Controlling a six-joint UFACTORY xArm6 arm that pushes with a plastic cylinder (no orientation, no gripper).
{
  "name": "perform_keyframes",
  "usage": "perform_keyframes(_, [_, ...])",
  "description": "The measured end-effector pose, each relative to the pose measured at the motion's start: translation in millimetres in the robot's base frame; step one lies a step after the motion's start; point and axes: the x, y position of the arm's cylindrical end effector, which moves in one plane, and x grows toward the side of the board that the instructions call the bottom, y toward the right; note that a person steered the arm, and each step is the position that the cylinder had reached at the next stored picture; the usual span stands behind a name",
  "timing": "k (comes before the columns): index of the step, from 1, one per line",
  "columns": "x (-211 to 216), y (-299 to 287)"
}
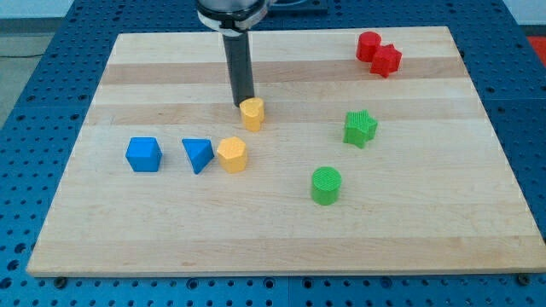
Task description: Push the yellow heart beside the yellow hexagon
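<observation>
The yellow heart [252, 113] lies near the middle of the wooden board, a little toward the view's top. My tip [243, 104] touches its upper left side. The yellow hexagon [232, 155] lies a short way below and slightly left of the heart, with a small gap between them.
A blue triangle [198, 155] sits just left of the hexagon, and a blue cube [143, 154] lies further left. A green star [360, 129] and a green cylinder [326, 185] lie to the right. Two red blocks [378, 53] sit at the top right. The board [128, 230] is edged by blue perforated table.
</observation>
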Motion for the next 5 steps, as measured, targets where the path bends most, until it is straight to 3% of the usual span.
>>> perform_keyframes(5, [31.3, 82.7])
